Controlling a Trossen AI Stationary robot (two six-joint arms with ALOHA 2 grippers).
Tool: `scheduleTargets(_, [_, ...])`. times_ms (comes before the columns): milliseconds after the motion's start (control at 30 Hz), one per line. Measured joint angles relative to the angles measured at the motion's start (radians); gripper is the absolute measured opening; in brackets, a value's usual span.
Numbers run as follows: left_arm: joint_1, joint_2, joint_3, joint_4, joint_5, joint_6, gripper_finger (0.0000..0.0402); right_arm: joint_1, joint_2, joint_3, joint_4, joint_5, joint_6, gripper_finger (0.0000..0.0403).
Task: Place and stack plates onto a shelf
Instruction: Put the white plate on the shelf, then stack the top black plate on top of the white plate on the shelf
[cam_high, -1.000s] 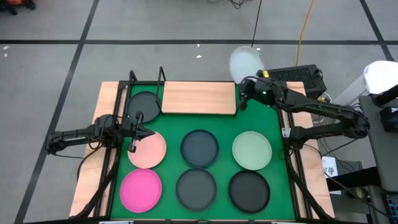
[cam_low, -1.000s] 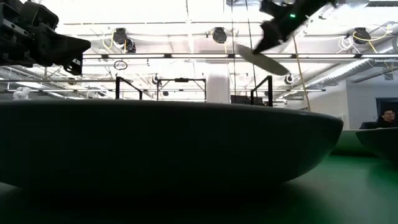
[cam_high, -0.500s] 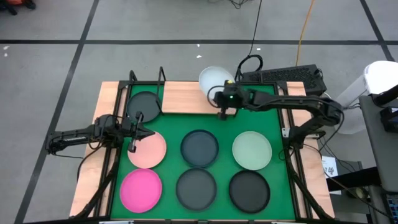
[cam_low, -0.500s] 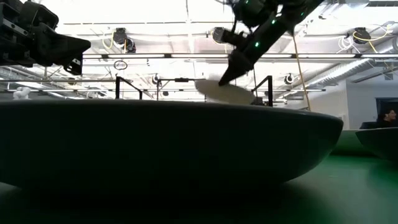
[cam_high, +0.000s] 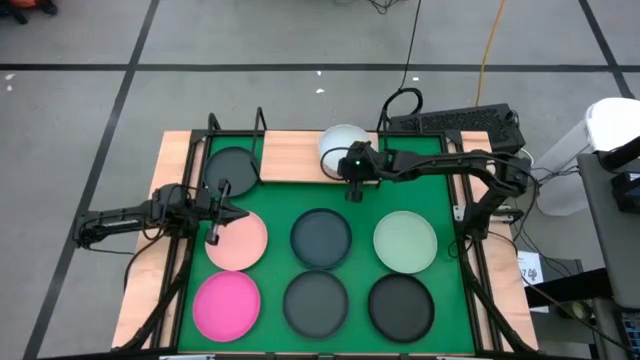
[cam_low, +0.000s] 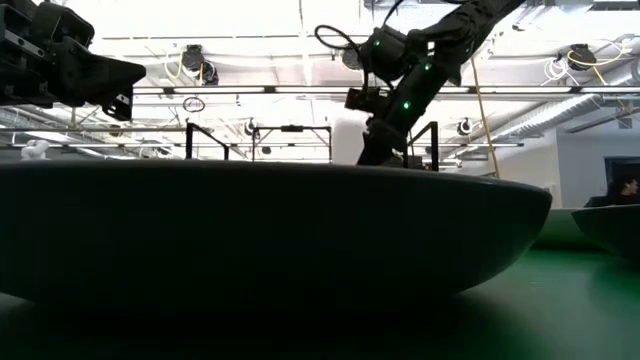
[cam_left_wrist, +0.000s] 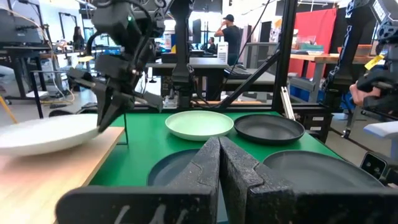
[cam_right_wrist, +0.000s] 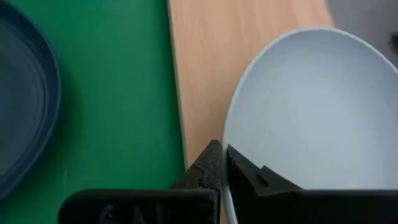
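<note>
The right gripper is clamped on the near rim of the round white shallow plate; in the right wrist view its two dark fingers pinch the rim with the plate extending ahead of them. The plate lies over the right end of the light-wood rectangular shelf board, low above it or resting on it; contact cannot be confirmed. Directly beside this gripper lies the green mat that covers the table.

The left gripper hangs at the mat's left side with its fingers pressed together and holding nothing. Below it is the pale pink round plate. Beyond it, past the shelf's left end, a dark grey round plate sits among the black wire frame supports.

Further plates lie on the mat:
- hot pink
- three dark grey
- pale green

Beyond the table, the left wrist view shows a workshop with benches and a standing person.
</note>
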Motion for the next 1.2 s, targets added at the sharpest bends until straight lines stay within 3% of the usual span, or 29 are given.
scheduleTargets(367, [0.0, 0.0, 0.0, 0.0, 0.0, 0.0, 0.0008, 0.0, 0.021, 0.0, -0.005, -0.05, 0.039, 0.0006])
scheduleTargets(733, [0.0, 0.0, 0.0, 0.0, 0.0, 0.0, 0.0008, 0.005, 0.008, 0.0, -0.011, -0.05, 0.05, 0.0087])
scheduleTargets(900, [0.0, 0.0, 0.0, 0.0, 0.0, 0.0, 0.0008, 0.041, -0.073, 0.0, 0.0, -0.048, 0.045, 0.0105])
scheduleTargets(1200, [-0.001, 0.0, 0.0, 0.0, 0.0, 0.0, 0.0008, 0.178, -0.283, -0.005, 0.01, -0.051, 0.042, 0.0105])
